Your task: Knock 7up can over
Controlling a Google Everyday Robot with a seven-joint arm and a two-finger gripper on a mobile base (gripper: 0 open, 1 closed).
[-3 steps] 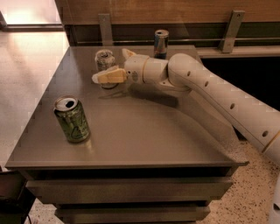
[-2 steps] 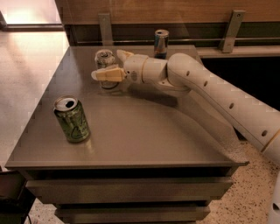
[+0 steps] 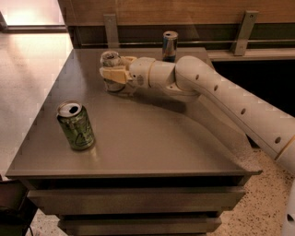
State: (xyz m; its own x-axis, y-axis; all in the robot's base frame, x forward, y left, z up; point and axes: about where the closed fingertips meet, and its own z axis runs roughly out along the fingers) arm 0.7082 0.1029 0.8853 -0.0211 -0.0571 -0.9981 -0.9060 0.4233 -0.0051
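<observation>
While the 7up can stood upright at the far left of the table, the gripper lay against its near side; whether it clasped the can I could not tell. A green can stood front left, and a slim can at the back edge.

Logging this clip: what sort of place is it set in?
Probably an office break area or test lab, indoors: a grey counter with drawers below, a speckled hard floor, and a wood-panelled wall with metal brackets. The gripper is at the 7up can near the counter's back.
</observation>
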